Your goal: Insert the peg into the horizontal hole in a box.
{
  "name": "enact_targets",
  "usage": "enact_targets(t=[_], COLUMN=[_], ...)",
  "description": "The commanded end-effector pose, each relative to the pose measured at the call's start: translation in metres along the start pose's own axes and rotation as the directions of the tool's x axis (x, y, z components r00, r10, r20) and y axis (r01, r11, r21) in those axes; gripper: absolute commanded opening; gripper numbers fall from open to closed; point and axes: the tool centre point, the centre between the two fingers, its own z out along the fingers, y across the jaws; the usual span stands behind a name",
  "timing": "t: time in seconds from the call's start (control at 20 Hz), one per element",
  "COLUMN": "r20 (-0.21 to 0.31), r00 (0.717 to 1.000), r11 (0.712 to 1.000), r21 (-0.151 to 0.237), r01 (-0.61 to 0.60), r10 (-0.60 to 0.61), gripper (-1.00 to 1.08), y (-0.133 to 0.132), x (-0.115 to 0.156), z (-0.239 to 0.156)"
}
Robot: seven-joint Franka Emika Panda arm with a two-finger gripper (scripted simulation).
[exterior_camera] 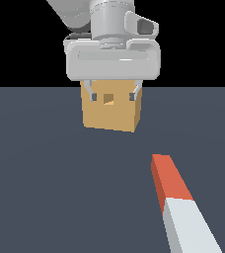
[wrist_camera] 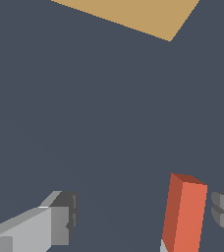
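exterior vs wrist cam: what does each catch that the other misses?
Only the exterior view: the box's face with the horizontal hole, the peg's white half, and the arm body above the gripper.
Only the wrist view: the open fingers seen close, with the peg's red end between them, untouched.
Both: the box, the peg lying on the dark floor, the open gripper.

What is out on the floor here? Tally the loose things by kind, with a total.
Pegs: 1, the red and white peg, lying flat
Boxes: 1, the tan box with a square hole in its face
Total: 2
The open gripper holds neither.
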Motion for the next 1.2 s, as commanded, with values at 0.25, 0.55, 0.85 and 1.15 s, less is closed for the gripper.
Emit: enact_targets(t=[0.25,0.55,0.85,1.15], r20=[0.001,0.003,0.006,0.009], r00=[1.0,1.0,0.998,0.995], r11=[1.0,1.0,0.998,0.995], r21=[0.0,0.002,0.003,0.005], r01=[-0.006,-0.026,-0.058,-0.095], r10=[0.006,0.026,0.058,0.095], gripper=[1.0,1.0,1.0,1.0], y=[0.004,0.017,0.037,0.058], x=[-0.008,-0.038,-0.085,-0.14], z=[0.004,0.019,0.041,0.066])
